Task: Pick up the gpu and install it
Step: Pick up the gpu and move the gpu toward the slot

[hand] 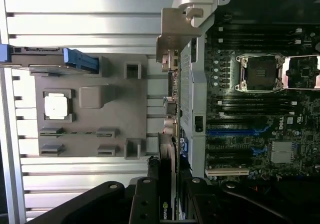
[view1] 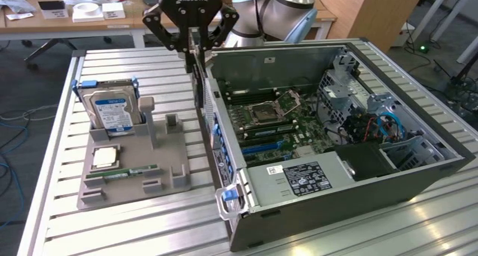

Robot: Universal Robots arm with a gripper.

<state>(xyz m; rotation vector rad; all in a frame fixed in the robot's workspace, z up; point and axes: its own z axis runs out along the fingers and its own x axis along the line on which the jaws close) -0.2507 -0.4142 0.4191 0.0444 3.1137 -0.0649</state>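
One slatted metal worktop (view1: 112,222) carries everything here. The biggest thing on it is an open PC case (view1: 351,189), lying on its side with the motherboard (view1: 276,127) facing up, towards the exterior view's right. Beside it, on the exterior view's left, sits a grey holder (view1: 172,155). In the holder a hard drive (view1: 112,110) stands upright in a far slot, a square CPU (view1: 104,155) lies flat in its pocket, and a slim green RAM stick (view1: 123,172) rests nearer the front.

The gpu (view1: 197,82) is off the holder and up in the air. It hangs edge-on straight below the pincer (view1: 191,46), just above the case wall that faces the holder. In the wrist view the gpu (hand: 170,154) runs away from the pincer (hand: 170,201) along that wall, its pale bracket at the far end, with the holder on one side and the motherboard on the other.

The pincer is clenched on the gpu, one finger on each flat face.
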